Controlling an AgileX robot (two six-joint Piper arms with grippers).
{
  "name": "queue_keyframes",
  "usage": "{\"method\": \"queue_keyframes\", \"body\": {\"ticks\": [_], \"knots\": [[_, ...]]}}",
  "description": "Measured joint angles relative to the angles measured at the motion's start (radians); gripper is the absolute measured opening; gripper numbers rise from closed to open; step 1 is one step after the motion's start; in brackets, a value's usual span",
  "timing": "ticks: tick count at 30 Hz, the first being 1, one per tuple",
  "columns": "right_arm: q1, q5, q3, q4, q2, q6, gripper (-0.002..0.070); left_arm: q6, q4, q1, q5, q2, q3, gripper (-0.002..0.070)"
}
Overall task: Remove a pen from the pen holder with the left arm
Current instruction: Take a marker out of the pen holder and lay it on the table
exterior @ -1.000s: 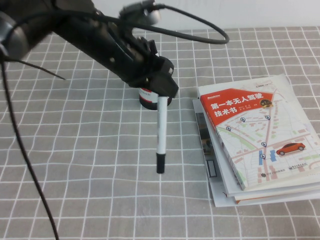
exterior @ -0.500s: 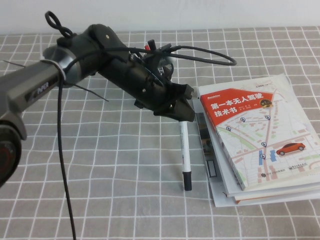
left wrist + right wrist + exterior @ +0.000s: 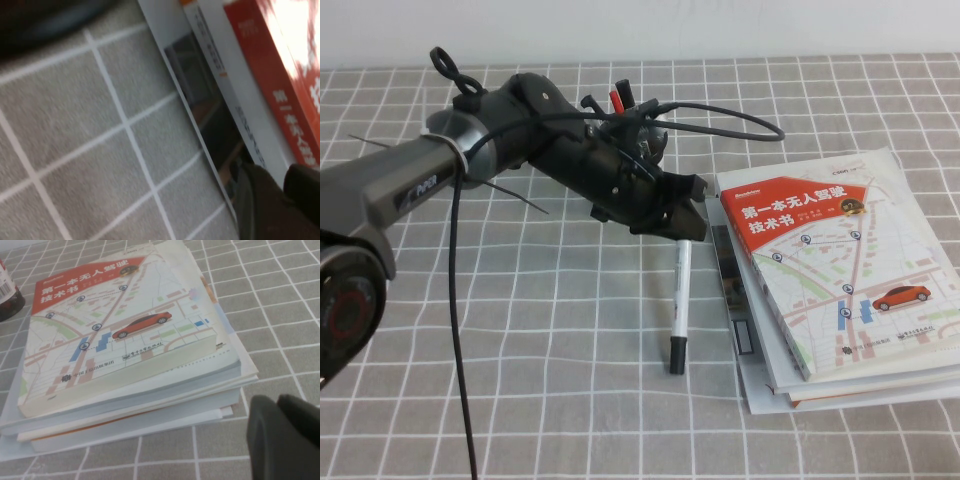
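Left gripper, raised over the middle of the desk, clenched on the upper end of a white pen that hangs nearly upright below it, black cap lowest, just beside a stack of books. Right gripper, low near a corner of the same stack; its state cannot be told. The pen holder shows at the edge of the right wrist view and, partly hidden behind the left gripper, in the high view, red and black tops sticking up; the high view alone shows the pen.
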Motion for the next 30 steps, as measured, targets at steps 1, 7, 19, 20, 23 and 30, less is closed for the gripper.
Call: {"method": "queue_keyframes", "body": {"ticks": [1, 7, 19, 20, 23, 30], "knots": [[0.0, 0.0, 0.0, 0.0, 0.0, 0.0, -0.0012, 0.0, 0.0, 0.0, -0.01, 0.0, 0.0, 0.007], [0.0, 0.0, 0.0, 0.0, 0.0, 0.0, -0.0013, -0.001, 0.0, -0.002, -0.057, 0.0, 0.0, 0.0109], [0.0, 0.0, 0.0, 0.0, 0.0, 0.0, -0.0013, -0.009, -0.002, -0.002, -0.066, 0.0, 0.0, 0.0139], [0.0, 0.0, 0.0, 0.0, 0.0, 0.0, -0.0013, -0.011, -0.004, -0.002, -0.066, 0.0, 0.0, 0.0139], [0.0, 0.0, 0.0, 0.0, 0.0, 0.0, -0.0013, 0.002, -0.01, -0.002, -0.066, -0.004, 0.0, 0.0139], [0.0, 0.0, 0.0, 0.0, 0.0, 0.0, -0.0013, 0.104, 0.035, -0.003, -0.052, -0.138, 0.0, 0.0019]]}}
